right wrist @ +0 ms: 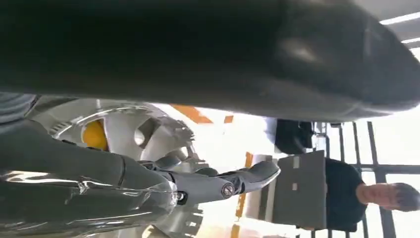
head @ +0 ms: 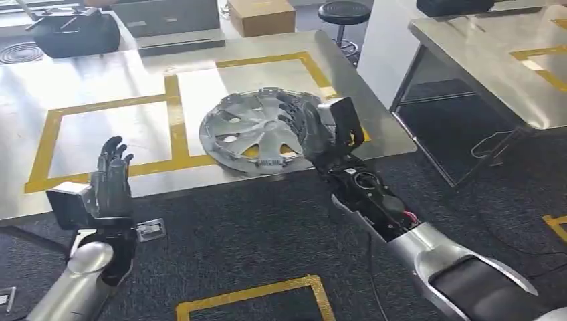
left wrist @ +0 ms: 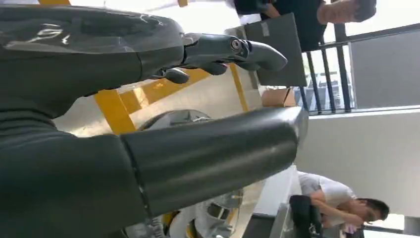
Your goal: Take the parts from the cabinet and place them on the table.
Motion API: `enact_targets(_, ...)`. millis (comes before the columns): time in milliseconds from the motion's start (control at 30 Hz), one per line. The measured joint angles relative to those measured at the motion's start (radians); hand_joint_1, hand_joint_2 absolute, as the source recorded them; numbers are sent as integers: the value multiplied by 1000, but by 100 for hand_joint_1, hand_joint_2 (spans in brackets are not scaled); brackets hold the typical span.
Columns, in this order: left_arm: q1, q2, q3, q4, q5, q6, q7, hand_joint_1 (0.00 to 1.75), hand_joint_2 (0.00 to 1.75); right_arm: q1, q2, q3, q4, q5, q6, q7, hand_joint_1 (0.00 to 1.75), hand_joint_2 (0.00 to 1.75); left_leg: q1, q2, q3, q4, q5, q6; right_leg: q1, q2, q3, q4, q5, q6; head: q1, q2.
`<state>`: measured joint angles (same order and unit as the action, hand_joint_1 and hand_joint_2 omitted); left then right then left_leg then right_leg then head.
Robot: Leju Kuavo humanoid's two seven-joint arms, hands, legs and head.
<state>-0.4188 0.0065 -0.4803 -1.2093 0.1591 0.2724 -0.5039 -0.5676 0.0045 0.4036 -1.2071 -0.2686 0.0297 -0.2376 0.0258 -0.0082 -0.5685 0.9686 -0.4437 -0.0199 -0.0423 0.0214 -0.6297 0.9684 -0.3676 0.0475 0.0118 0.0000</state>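
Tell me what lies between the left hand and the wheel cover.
In the head view, bare steel table crossed by yellow tape lines separates the left hand from the wheel cover; nothing else.

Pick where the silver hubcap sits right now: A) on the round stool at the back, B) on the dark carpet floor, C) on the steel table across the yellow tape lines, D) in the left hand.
C: the hubcap lies flat on the steel table, over the yellow tape lines, with the right hand at its edge.
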Motion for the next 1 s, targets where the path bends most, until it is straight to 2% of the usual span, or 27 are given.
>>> enact_targets(100,1,2,2,-13,-2,2,5,0,0,51,-15,-4,-105,0,-6,5,0,0,-4,0,0,-2,3,12,-2,1,8,-14,8,15,-1,0)
enact_targets(133,1,2,2,-19,-3,2,5,0,0,60,-23,-7,-125,0,-8,6,0,0,4,3,13,-30,15,17,3,2,6,-14,4,18,-2,0)
enact_targets(167,1,2,2,-21,-4,2,6,0,0,66,-31,-11,-152,0,-9,7,0,0,7,8,24,-40,20,23,3,-8,-7,9,-18,16,10,0)
enact_targets(233,0,2,2,-24,-4,4,8,0,0,78,-39,-13,-185,0,-11,8,0,0,5,10,28,-42,21,27,8,-10,-64,163,-99,15,26,0)
enact_targets(267,3,1,2,-24,-4,4,10,0,0,90,-41,-13,-203,0,-12,10,0,0,3,11,28,-42,21,28,7,-10,-99,243,-127,16,30,0)
enact_targets(300,5,1,2,-25,-4,6,11,0,0,103,-47,-15,-216,0,-13,11,0,0,3,11,28,-41,20,28,7,-10,-124,298,-142,18,31,0)
enact_targets(333,8,1,2,-26,-4,9,11,0,0,116,-53,-16,-232,0,-13,12,0,0,3,10,29,-41,19,28,6,-11,-129,304,-132,19,36,0)
enact_targets(367,11,1,2,-27,-4,11,11,0,0,122,-58,-17,-246,0,-15,13,0,0,4,9,32,-40,16,26,4,-13,-108,260,-99,20,44,0)
enact_targets(433,11,1,2,-33,-4,13,12,0,0,122,-64,-19,-268,2,-23,14,0,0,9,6,36,-31,5,14,1,-17,-20,80,-6,21,54,0)
enact_targets(467,11,1,2,-35,-4,15,12,0,0,124,-69,-22,-277,3,-26,16,0,0,10,6,35,-25,-2,6,1,-15,3,32,-15,23,60,0)
enact_targets(500,9,1,2,-37,-3,19,14,0,0,125,-71,-22,-287,7,-29,18,0,0,-1,5,26,-15,-5,0,10,-12,23,21,-22,19,66,0)
enact_targets(533,10,1,2,-39,-2,19,16,0,0,130,-71,-22,-298,8,-32,21,0,0,-1,4,16,-8,-3,-3,6,-12,21,15,-30,2,61,0)
enact_targets(567,10,1,2,-42,-2,19,16,0,0,138,-71,-22,-307,12,-33,22,0,0,2,5,16,-10,0,-9,11,-11,13,17,-29,-1,47,0)
enact_targets(633,11,1,2,-44,-2,19,16,0,0,143,-78,-24,-317,14,-40,27,0,0,6,5,15,-8,-2,-18,12,-10,15,15,-28,-15,50,0)
enact_targets(667,11,1,2,-46,-2,19,16,0,0,143,-79,-24,-322,15,-43,27,0,0,8,6,8,16,-22,-20,10,-11,20,11,-27,-25,48,0)
enact_targets(700,8,1,2,-48,-2,19,16,0,0,141,-79,-25,-330,17,-43,27,0,0,6,7,-21,74,-54,-20,10,-11,20,10,-27,-28,37,0)
enact_targets(767,8,1,2,-49,-1,19,16,0,0,145,-79,-24,-337,17,-45,28,0,0,2,7,-113,249,-123,-19,14,-12,19,10,-28,-35,20,0)
enact_targets(800,10,1,2,-49,0,19,16,0,0,150,-79,-24,-338,17,-45,28,0,0,1,6,-149,311,-138,-16,18,-12,19,10,-27,-36,15,0)
enact_targets(833,13,1,2,-49,0,20,16,0,0,156,-80,-24,-340,17,-47,29,0,0,-1,6,-167,333,-133,-12,22,-12,19,10,-27,-38,11,0)
enact_targets(867,13,2,2,-49,0,21,17,0,0,161,-80,-24,-343,17,-48,29,0,0,-3,6,-157,300,-103,-5,26,-12,19,10,-26,-39,7,0)
enact_targets(900,11,2,2,-49,0,22,17,0,0,163,-80,-25,-348,17,-49,29,0,0,-8,6,-123,224,-57,5,28,-11,19,10,-25,-41,4,0)
enact_targets(933,10,2,2,-50,0,22,17,0,0,163,-80,-24,-353,17,-49,29,0,0,-13,6,-77,130,-13,16,29,-10,19,10,-24,-41,3,0)
enact_targets(967,8,2,2,-52,0,24,17,0,0,162,-80,-24,-357,17,-49,29,0,0,-21,6,-33,45,18,29,28,-10,19,10,-24,-41,1,0)
enact_targets(1000,6,2,2,-55,0,24,18,0,0,164,-80,-25,-360,17,-50,29,0,0,-28,10,-18,5,14,33,39,-8,15,13,-23,-39,1,0)
